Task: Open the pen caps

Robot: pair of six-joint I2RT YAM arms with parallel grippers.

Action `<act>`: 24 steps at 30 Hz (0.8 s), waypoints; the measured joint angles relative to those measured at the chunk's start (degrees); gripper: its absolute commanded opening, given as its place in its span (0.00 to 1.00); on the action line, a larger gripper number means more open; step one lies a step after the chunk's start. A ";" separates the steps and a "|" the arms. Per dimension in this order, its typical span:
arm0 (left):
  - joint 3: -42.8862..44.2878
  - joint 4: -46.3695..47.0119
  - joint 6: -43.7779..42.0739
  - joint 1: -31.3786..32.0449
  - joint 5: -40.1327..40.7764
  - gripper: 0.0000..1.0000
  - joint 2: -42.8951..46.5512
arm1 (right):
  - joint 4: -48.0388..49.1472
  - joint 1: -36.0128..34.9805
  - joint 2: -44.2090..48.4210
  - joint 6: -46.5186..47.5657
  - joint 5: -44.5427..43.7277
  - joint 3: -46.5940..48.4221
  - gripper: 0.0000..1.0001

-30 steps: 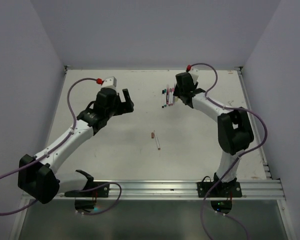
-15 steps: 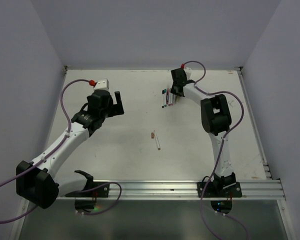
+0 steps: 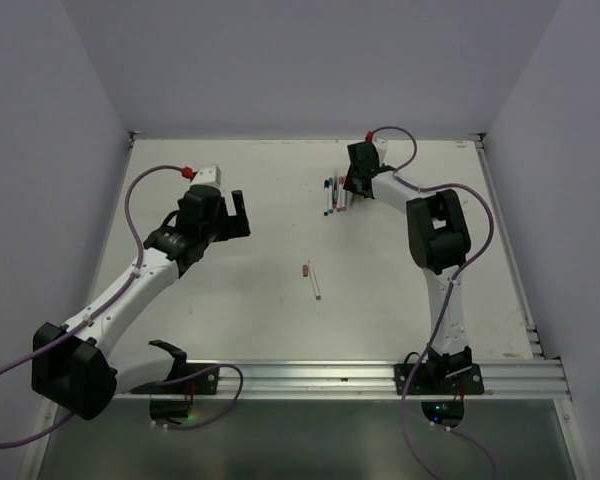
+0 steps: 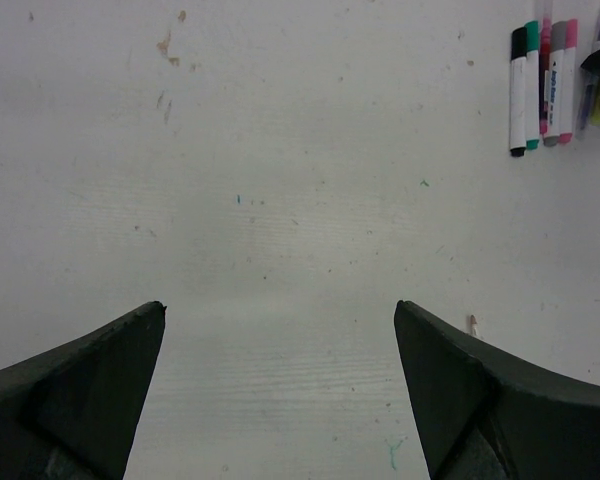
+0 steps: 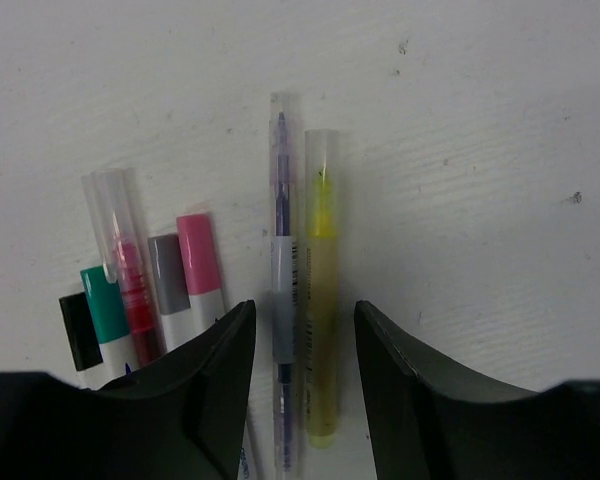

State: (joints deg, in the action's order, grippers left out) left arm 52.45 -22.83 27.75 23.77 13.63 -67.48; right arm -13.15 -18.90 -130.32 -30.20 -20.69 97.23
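Observation:
Several capped pens [image 3: 334,194] lie side by side at the back of the table. In the right wrist view they show a black cap [image 5: 77,331], a green cap [image 5: 104,303], a grey cap [image 5: 167,272], a pink cap [image 5: 198,254] and a clear cap over a red pen [image 5: 118,232]. My right gripper [image 5: 302,310] is open low over the row. Its jaws straddle the purple pen [image 5: 282,250] and the yellow pen [image 5: 321,270] without closing on them. One more pen [image 3: 314,281] lies alone mid-table. My left gripper [image 3: 239,214] hangs open over bare table, holding nothing.
The white table [image 3: 230,300] has walls at the back and on both sides. A metal rail [image 3: 380,378] runs along the near edge. From the left wrist view the pen row [image 4: 542,85] sits at the top right, far from the left fingers [image 4: 450,380].
The right arm has swung its elbow in and now stands straighter, its gripper still over the pen row with the jaws a little narrower. The left arm has drawn back slightly to the left.

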 measured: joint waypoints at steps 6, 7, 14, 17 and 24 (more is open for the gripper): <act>-0.83 0.04 0.63 0.00 -1.07 1.00 0.70 | 0.13 0.22 2.03 1.70 1.16 -2.69 0.49; -0.83 0.04 0.72 0.00 -1.22 1.00 0.81 | 0.02 0.22 2.29 1.86 1.05 -2.99 0.47; -0.96 0.04 1.18 0.00 -1.53 1.00 1.44 | 0.02 0.50 3.74 2.86 0.83 -3.54 0.41; -1.79 0.04 1.20 0.00 -1.53 1.00 1.99 | 0.28 0.85 4.31 3.06 0.98 -3.54 0.40; -2.71 0.07 1.22 0.00 -1.88 1.00 2.10 | 0.07 1.42 4.48 3.32 1.01 -3.32 0.30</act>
State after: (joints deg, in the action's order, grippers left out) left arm 49.74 -22.76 28.97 23.77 11.75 -65.39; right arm -13.08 -17.47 -125.84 -26.87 -19.68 93.91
